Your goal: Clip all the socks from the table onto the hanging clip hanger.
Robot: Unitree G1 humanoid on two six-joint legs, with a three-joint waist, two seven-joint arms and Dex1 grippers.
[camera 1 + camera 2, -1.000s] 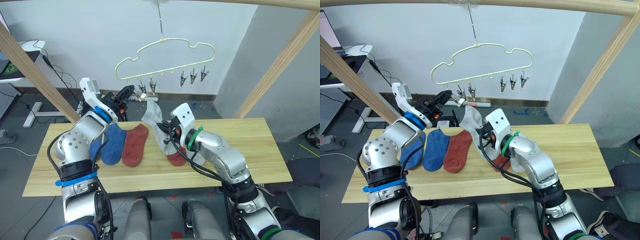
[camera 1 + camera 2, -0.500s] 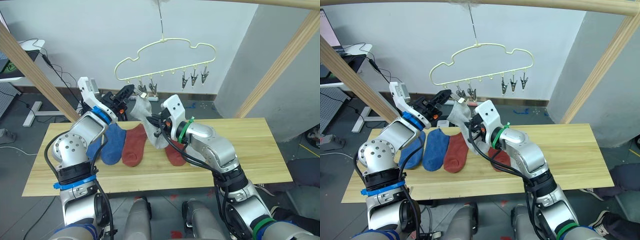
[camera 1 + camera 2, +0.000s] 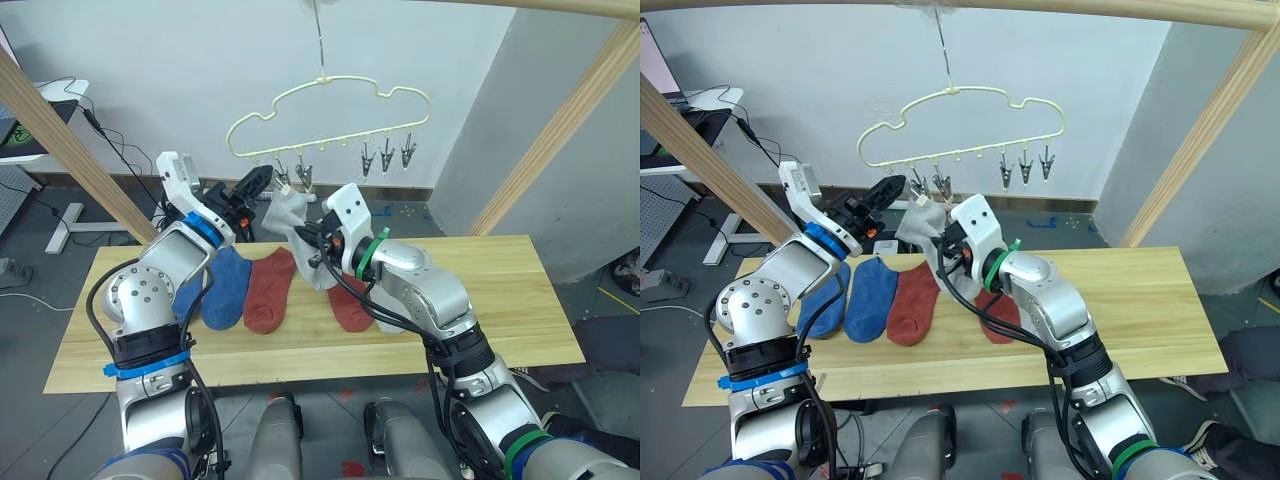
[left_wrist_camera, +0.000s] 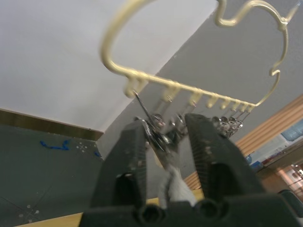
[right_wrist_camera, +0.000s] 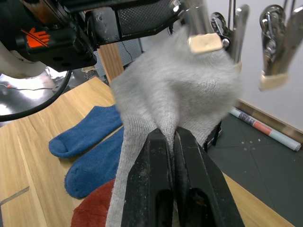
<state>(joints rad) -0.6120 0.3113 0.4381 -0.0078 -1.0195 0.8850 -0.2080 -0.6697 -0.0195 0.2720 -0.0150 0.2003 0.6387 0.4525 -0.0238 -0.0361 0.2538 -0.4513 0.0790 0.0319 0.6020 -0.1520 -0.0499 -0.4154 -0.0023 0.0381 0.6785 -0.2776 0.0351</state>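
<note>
The cream clip hanger (image 3: 330, 108) hangs above the far edge of the table (image 3: 500, 290). My left gripper (image 3: 262, 179) is raised to the hanger's left end, and its fingers (image 4: 135, 151) are opening around a metal clip (image 4: 152, 128). My right gripper (image 3: 316, 238) is shut on a light grey sock (image 3: 288, 212) and holds its top edge up against that clip (image 5: 215, 28). Two blue socks (image 3: 222, 287) and a rust-red sock (image 3: 270, 290) lie on the table to the left. Another rust-red sock (image 3: 352, 307) lies partly under my right arm.
Slanted wooden poles (image 3: 65, 150) (image 3: 560, 130) of a frame rise at both sides, with a crossbar overhead. Three more clips (image 3: 386, 156) hang free at the hanger's right end. A desk with cables (image 3: 45, 100) stands at the far left.
My right gripper has lifted the grey sock from over the table up and to the left, to the clip at my left gripper. The left arm has hardly moved.
</note>
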